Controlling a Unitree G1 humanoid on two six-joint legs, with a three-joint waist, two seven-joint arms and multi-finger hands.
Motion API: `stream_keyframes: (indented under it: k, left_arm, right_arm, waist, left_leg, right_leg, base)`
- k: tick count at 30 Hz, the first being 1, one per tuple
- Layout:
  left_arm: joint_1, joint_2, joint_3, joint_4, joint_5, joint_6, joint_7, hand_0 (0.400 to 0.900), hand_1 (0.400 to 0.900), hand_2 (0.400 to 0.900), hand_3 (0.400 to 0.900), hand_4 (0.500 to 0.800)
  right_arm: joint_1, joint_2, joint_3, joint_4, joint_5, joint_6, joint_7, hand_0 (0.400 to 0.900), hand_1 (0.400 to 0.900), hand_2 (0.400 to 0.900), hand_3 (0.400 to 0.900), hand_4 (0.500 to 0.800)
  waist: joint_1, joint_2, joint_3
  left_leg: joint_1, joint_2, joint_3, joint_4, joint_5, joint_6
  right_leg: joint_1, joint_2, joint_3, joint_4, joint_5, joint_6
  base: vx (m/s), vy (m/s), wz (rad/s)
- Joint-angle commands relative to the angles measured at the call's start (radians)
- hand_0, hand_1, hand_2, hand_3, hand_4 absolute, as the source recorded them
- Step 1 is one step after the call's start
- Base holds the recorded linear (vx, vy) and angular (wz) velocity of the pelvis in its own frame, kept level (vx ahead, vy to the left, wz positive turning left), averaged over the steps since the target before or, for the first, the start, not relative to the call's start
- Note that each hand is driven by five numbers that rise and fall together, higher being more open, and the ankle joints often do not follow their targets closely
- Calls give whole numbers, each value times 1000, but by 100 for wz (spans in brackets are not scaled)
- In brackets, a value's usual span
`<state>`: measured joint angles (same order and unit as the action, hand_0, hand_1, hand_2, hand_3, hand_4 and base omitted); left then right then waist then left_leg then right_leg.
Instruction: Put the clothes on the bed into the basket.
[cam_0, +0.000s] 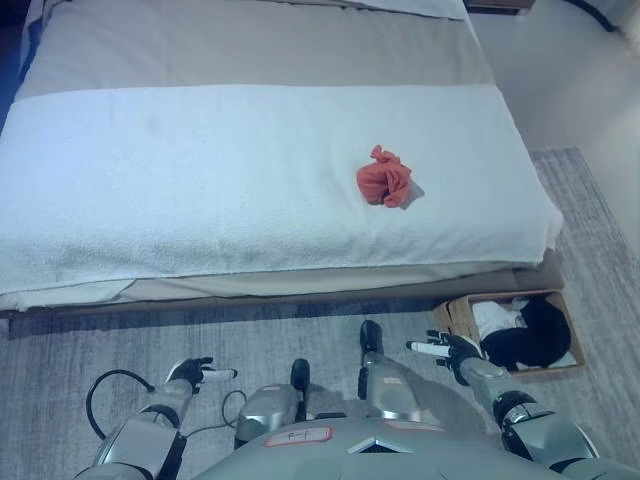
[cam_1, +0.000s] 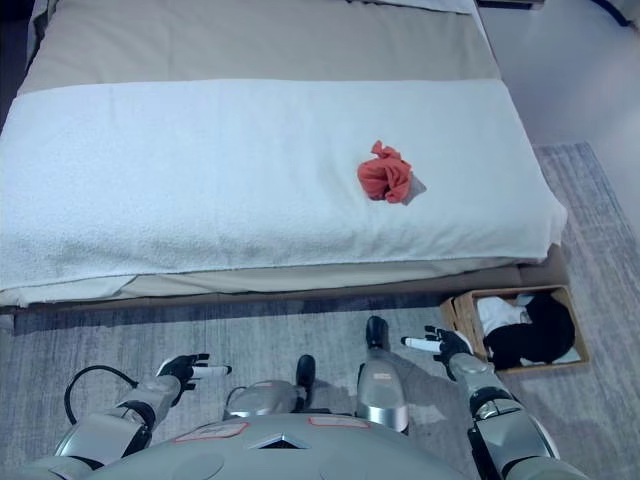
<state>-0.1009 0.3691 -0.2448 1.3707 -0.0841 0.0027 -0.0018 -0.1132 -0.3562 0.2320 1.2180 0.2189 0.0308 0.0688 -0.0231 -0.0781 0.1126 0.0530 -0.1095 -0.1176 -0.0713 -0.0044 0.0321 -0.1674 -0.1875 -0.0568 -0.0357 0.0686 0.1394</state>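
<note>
A crumpled red-orange garment (cam_0: 385, 178) lies on the white blanket (cam_0: 200, 190) of the bed, right of centre. A brown basket (cam_0: 458, 314) stands on the rug at the bed's right front corner, holding black (cam_0: 530, 335) and white (cam_0: 494, 318) clothes. My right hand (cam_0: 448, 350) is open and empty, low over the rug just left of the basket. My left hand (cam_0: 192, 373) is open and empty, low over the rug at the lower left, well short of the bed.
The bed fills the upper part of the view, with a beige sheet (cam_0: 250, 40) beyond the blanket. A grey rug (cam_0: 300, 335) runs along the bed's front edge. Pale floor (cam_0: 570, 90) lies to the right of the bed.
</note>
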Motion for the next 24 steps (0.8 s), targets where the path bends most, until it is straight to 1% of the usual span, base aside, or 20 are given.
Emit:
stream_keyframes:
  k: [1, 2, 4, 6, 7, 8, 9, 10, 11, 13, 15, 17, 18, 19, 22, 24]
  left_arm:
    - [-17, 6, 1, 11, 10, -6, 2, 900, 900, 900, 900, 800]
    - [-16, 5, 1, 11, 10, -6, 2, 900, 900, 900, 900, 800]
    - [-22, -12, -17, 1, 15, -9, 3, 900, 900, 900, 900, 800]
    - [-21, -16, -19, -2, 17, -10, 1, 900, 900, 900, 900, 800]
    - [-24, -19, -32, -12, 21, -12, -1, 900, 900, 900, 900, 800]
    - [-25, -19, -32, -12, 21, -12, -1, 900, 900, 900, 900, 800]
    - [-26, -18, -36, -16, 23, -10, -4, 900, 900, 900, 900, 800]
    - [-25, -19, -43, -18, 28, -10, -9, 900, 900, 900, 900, 800]
    - [-25, -19, -42, -18, 28, -10, -9, 900, 900, 900, 900, 800]
    - [-18, -22, -50, -13, 34, -10, -13, 900, 900, 900, 900, 800]
    - [-12, -30, -60, -7, 34, -9, -14, 900, 900, 900, 900, 800]
    - [-3, -45, -75, -1, 26, -8, -4, 900, 900, 900, 900, 800]
    - [-3, -46, -74, -1, 26, -8, -4, 900, 900, 900, 900, 800]
    - [-2, -52, -81, 2, 22, -9, 1, 900, 900, 900, 900, 800]
    - [0, -64, -101, 3, 5, -14, 11, 900, 900, 900, 900, 800]
    - [-12, -60, -117, -3, -8, -19, 16, 900, 900, 900, 900, 800]
  right_arm:
    - [-40, -130, 3, 7, -40, -25, -42, 900, 900, 900, 900, 800]
    - [-40, -130, 3, 7, -40, -25, -42, 900, 900, 900, 900, 800]
    - [-66, -176, 3, 0, -43, -34, -55, 900, 900, 900, 900, 800]
    - [-76, -194, 4, -5, -42, -33, -52, 900, 900, 900, 900, 800]
    - [-105, -237, 9, -26, -53, -38, -57, 900, 900, 900, 900, 800]
    - [-105, -237, 9, -26, -53, -38, -57, 900, 900, 900, 900, 800]
    - [-132, -272, 16, -49, -58, -37, -53, 900, 900, 900, 900, 800]
    - [-180, -325, 25, -64, -70, -40, -54, 900, 900, 900, 900, 800]
    - [-181, -326, 26, -64, -70, -40, -54, 900, 900, 900, 900, 800]
    - [-264, -385, 59, -83, -79, -48, -51, 900, 900, 900, 900, 800]
    - [-340, -410, 93, -87, -88, -54, -55, 900, 900, 900, 900, 800]
    - [-479, -409, 166, -112, -88, -60, -64, 900, 900, 900, 900, 800]
    - [-480, -409, 167, -112, -88, -60, -64, 900, 900, 900, 900, 800]
    - [-535, -399, 196, -110, -88, -63, -71, 900, 900, 900, 900, 800]
    - [-696, -381, 259, -79, -73, -64, -85, 900, 900, 900, 900, 800]
    - [-797, -374, 300, -38, -65, -65, -94, 900, 900, 900, 900, 800]
  waist:
    - [-15, 31, -45]
    - [-17, 32, -45]
    - [-25, 53, -60]
    - [-28, 61, -67]
    - [-31, 70, -73]
    - [-31, 71, -72]
    - [-33, 74, -71]
    - [-33, 77, -75]
    - [-32, 77, -74]
    - [-29, 79, -75]
    - [-26, 80, -71]
    - [-15, 80, -48]
    - [-16, 81, -48]
    - [-10, 82, -37]
    - [9, 89, -4]
    - [22, 98, 21]
  left_leg:
    - [-50, 123, 16, 82, -83, -101]
    - [-51, 123, 14, 83, -83, -101]
    - [-64, 153, 29, 78, -68, -122]
    - [-61, 158, 32, 73, -66, -124]
    - [-56, 169, 50, 67, -59, -132]
    - [-55, 169, 50, 67, -59, -132]
    - [-54, 174, 57, 63, -56, -135]
    - [-47, 182, 67, 50, -54, -137]
    - [-45, 182, 68, 49, -54, -137]
    - [-34, 186, 78, 37, -56, -133]
    - [-34, 188, 90, 25, -53, -131]
    - [-48, 186, 99, 20, -47, -127]
    - [-48, 186, 99, 20, -48, -127]
    - [-57, 185, 100, 21, -46, -125]
    - [-87, 177, 100, 24, -38, -123]
    - [-116, 169, 92, 27, -29, -122]
  right_leg:
    - [22, 37, -17, 27, 10, -5]
    - [23, 38, -20, 27, 10, -6]
    - [50, 50, -53, 2, -8, -17]
    - [60, 54, -59, -6, -11, -20]
    - [73, 60, -65, -13, -18, -24]
    - [74, 61, -65, -13, -18, -24]
    - [78, 62, -69, -18, -20, -26]
    - [82, 65, -71, -27, -20, -25]
    - [83, 65, -70, -27, -19, -25]
    - [82, 71, -59, -31, -16, -23]
    - [75, 69, -52, -29, -13, -22]
    - [44, 63, -43, -18, -5, -20]
    - [43, 63, -43, -17, -5, -20]
    - [28, 61, -40, -13, -2, -19]
    - [-12, 52, -35, -1, 7, -17]
    - [-38, 44, -33, 6, 14, -17]
  base:
    - [212, -304, 74]
    - [181, -310, 71]
    - [118, -232, 38]
    - [103, -127, 13]
    - [75, -74, 5]
    - [89, -98, 6]
    - [46, -45, -11]
    - [46, -45, -11]
    - [58, -26, -25]
    - [42, -4, -26]
    - [-4, 15, -21]
    - [-78, 33, -19]
    - [-95, 31, -14]
    - [-78, 16, -8]
    - [-109, 22, -2]
    - [-118, 19, 11]
